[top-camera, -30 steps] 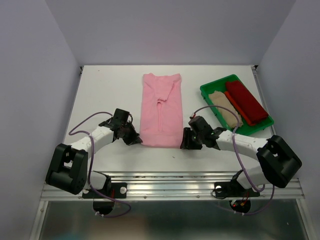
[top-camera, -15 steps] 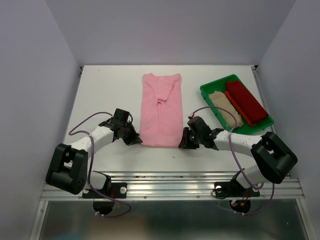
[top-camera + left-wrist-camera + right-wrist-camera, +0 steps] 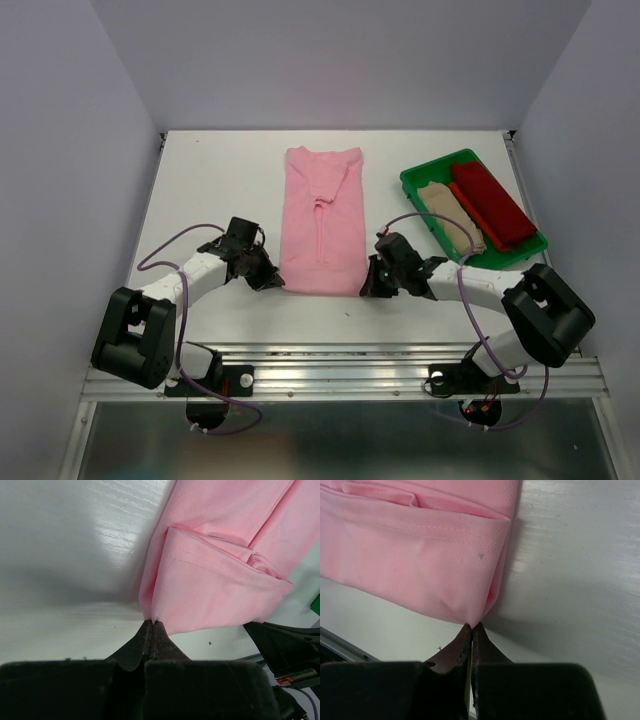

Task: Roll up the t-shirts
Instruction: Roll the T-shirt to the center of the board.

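Lying folded lengthwise mid-table (image 3: 220, 190): pink t-shirt (image 3: 323, 220); left gripper (image 3: 152, 625) pinched tight on its near left corner; right gripper (image 3: 471, 627) pinched tight on its near right corner; beige t-shirt (image 3: 448, 222) and dark red t-shirt (image 3: 492, 205) side by side in green tray (image 3: 420, 176), far right.

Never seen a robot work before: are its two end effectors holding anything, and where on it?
Both pinch the pink t-shirt: the left end effector its near left corner, the right end effector its near right corner.
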Controlling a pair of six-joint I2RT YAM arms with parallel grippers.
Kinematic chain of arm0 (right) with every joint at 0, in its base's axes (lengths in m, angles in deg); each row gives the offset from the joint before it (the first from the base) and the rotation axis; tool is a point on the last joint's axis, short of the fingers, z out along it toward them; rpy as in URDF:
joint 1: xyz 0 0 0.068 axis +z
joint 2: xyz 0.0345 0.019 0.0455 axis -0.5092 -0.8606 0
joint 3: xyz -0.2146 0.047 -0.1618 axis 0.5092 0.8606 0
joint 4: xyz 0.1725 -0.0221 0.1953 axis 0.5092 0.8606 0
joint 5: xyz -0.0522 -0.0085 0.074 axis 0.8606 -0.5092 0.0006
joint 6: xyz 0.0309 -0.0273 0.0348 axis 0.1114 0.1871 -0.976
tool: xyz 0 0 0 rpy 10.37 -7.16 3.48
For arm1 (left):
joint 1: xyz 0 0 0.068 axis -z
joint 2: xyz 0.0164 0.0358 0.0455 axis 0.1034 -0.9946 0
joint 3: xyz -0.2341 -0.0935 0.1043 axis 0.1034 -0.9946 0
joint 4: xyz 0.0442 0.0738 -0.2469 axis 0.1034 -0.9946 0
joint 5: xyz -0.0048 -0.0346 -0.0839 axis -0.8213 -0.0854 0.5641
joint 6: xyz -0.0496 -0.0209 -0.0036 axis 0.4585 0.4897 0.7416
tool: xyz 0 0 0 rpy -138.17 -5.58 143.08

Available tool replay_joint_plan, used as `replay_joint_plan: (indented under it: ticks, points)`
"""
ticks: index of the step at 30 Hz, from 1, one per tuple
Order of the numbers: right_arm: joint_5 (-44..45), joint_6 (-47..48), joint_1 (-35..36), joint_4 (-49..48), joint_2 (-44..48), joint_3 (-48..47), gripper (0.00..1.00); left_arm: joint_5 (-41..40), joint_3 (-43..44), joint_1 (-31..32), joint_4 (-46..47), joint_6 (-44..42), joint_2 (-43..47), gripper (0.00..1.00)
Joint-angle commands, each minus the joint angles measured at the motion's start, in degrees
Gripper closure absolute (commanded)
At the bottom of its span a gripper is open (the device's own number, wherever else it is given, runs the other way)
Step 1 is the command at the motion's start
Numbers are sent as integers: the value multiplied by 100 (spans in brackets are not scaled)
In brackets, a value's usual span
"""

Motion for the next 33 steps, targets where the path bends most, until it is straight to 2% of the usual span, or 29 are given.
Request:
replay_joint_plan:
  ticks: [1,7,26,33]
  points:
    - [246,121,7,243,109,-383,99,97,243,-56,-8,64,78,100]
    - [246,165,-45,595,3,-690,99,150,480,-74,-78,99,-46,100]
    - [-948,745,-836,1869,-664,-1868,99,194,1262,-337,-219,196,-424,100]
    - [-1011,1088,-836,2282,-841,-2202,99,220,1324,-434,-254,117,-406,100]
